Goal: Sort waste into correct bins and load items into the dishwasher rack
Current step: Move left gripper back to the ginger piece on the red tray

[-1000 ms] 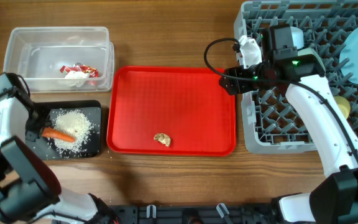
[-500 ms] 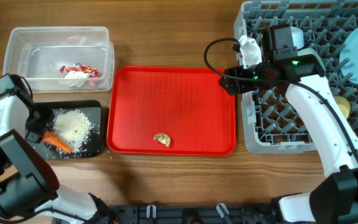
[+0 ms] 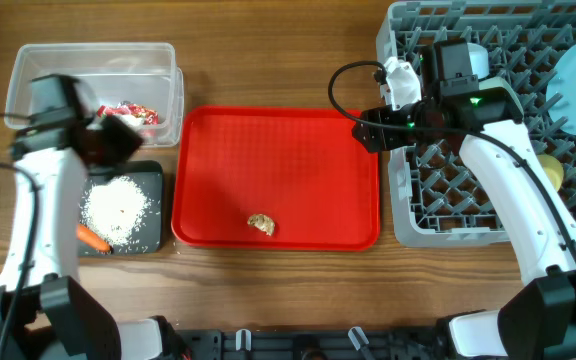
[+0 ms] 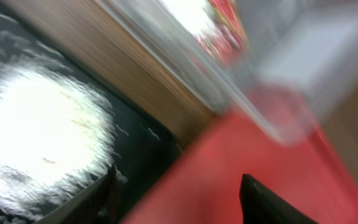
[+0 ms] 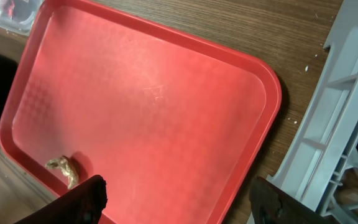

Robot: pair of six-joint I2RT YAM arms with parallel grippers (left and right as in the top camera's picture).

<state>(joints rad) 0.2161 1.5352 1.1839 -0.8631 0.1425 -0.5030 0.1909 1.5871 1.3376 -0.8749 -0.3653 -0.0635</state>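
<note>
Overhead: left gripper (image 3: 120,141) released at black tray (image 3: 155,205) edge, right gripper (image 3: 366,131) released at rack (image 3: 405,215) edge.

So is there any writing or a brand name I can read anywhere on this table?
No text here can be read.
Red snack wrapper in the clear tub: it is printed, but the print is too small and blurred to make out.
Red tray and grey rack: no lettering, numbers or signs show on them.
</note>
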